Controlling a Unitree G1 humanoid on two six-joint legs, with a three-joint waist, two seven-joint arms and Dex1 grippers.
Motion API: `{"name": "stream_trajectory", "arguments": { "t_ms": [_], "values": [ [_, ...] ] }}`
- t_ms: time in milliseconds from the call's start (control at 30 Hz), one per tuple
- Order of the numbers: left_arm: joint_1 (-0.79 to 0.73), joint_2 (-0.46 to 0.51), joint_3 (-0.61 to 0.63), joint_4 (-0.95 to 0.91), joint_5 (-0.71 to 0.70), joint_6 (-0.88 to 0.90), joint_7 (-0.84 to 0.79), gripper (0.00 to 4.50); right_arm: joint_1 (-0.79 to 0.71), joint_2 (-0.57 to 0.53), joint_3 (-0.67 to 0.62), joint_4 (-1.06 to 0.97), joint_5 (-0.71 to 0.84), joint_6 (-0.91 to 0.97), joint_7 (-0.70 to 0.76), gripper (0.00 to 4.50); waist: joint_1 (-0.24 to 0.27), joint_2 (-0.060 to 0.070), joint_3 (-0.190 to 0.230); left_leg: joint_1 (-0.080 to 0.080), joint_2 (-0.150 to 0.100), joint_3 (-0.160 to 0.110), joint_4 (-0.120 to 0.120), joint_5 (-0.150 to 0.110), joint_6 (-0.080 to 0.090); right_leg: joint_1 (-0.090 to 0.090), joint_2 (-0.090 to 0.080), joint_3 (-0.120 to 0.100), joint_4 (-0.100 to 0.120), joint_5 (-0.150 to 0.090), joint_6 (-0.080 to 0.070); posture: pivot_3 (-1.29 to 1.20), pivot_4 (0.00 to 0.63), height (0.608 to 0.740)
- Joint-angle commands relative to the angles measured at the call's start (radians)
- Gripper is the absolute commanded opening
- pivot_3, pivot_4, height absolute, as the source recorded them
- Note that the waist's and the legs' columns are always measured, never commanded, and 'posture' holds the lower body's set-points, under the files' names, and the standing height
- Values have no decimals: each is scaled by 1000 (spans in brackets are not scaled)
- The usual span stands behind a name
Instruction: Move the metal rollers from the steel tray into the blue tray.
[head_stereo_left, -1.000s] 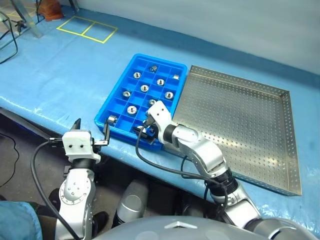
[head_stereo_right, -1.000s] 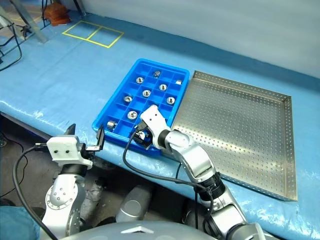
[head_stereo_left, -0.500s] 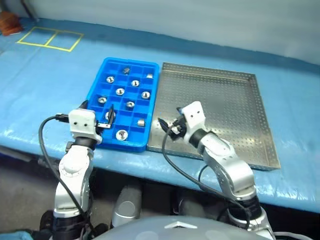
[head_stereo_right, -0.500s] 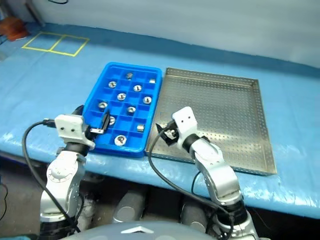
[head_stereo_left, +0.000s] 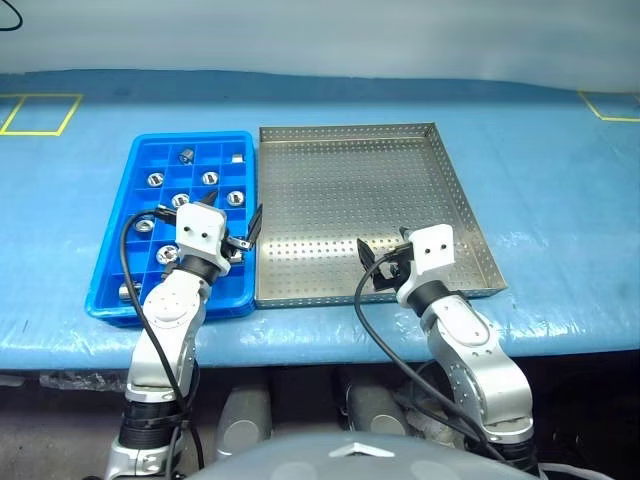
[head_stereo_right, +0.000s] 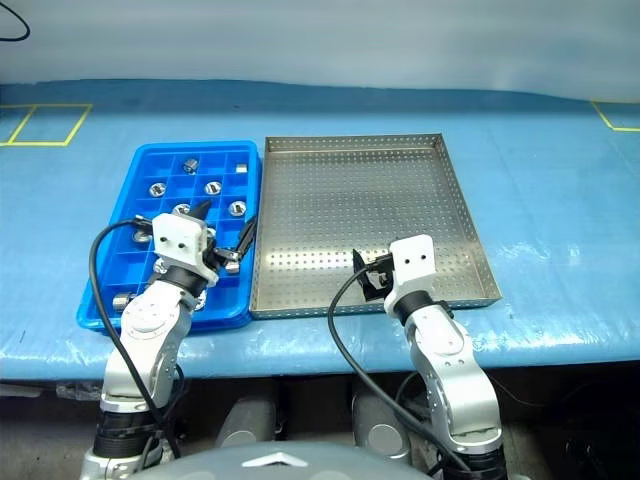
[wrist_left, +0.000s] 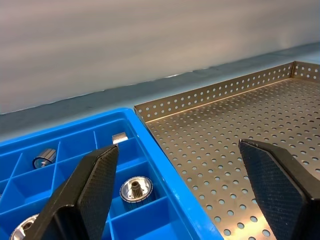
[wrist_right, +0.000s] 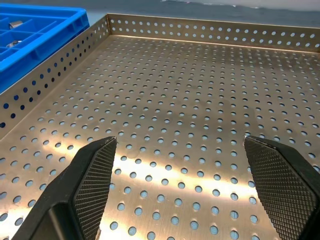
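Desk (head_stereo_left: 560, 160): long surface under a blue covering, with yellow tape outlines at its far left and far right corners.

Steel tray (head_stereo_left: 350, 190): perforated silver metal, low rims, centre of the desk. Its floor is bare; no rollers lie on it in the head views or the right wrist view.

Blue tray (head_stereo_left: 120, 300): plastic grid of square compartments, lying at 9 o'clock of the steel tray, long sides touching or just beside each other.

Left gripper (head_stereo_left: 205, 218): hovers over the right part of the blue tray, at about 3 o'clock of the tray's centre. Jaws spread wide, holding nothing; in the left wrist view one finger (wrist_left: 82, 192) hangs over the blue compartments and the other over the steel tray's perforated floor.

Right gripper (head_stereo_left: 385, 262): over the near edge of the steel tray, at about 6 o'clock of its centre. Jaws spread wide, empty, with bare perforated metal between the fingers (wrist_right: 90, 175).

Metal rollers (head_stereo_left: 208, 178): short shiny cylinders, all in the blue tray, one to a compartment, scattered from the far rows to the near-left corner. Some lie on their sides. Exact count cannot be told, since the left arm covers several compartments.
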Motion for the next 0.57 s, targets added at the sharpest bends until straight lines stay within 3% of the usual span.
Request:
{"name": "stream_trajectory", "arguments": {
  "t_ms": [33, 567],
  "values": [
    [-3, 6, 8, -15, -9, -14, -2, 4214, -8, 1, 3, -21, -2, -31, -5, 4293, 0, 0, 0, 0, 0, 0, 0, 0, 0, 0, 0, 0, 0, 0, 0, 30, 150, 740],
    [6, -8, -1, -10, -2, -19, 10, 4214, -22, -3, 27, -3, -16, -35, -4, 4293, 4, 0, 0, 0, 0, 0, 1, 0, 0, 0, 0, 1, 0, 0, 0, 37, 150, 740]
  ]
}}
